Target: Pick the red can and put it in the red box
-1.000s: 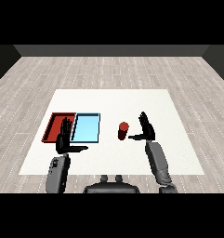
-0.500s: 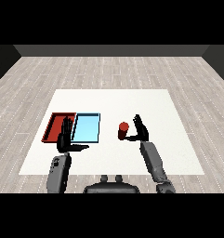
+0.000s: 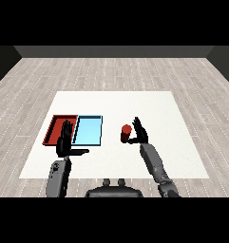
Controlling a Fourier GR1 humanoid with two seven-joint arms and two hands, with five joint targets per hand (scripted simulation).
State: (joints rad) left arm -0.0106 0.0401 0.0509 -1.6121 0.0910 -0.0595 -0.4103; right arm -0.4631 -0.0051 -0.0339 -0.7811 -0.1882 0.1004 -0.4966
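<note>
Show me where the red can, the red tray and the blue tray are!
red can [image 3: 126, 133], head view, on its side wall.
red tray [image 3: 53, 128], head view, on its floor.
light blue tray [image 3: 88, 131], head view, on its floor.

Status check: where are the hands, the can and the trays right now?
Right hand open, against the red can, not curled round it. Can upright on table, right of light blue tray. Left hand open by red tray.

No legible text, labels or nos. anywhere.

Red tray [image 3: 53, 127] near edge behind left robot hand [image 3: 65, 144].
</note>
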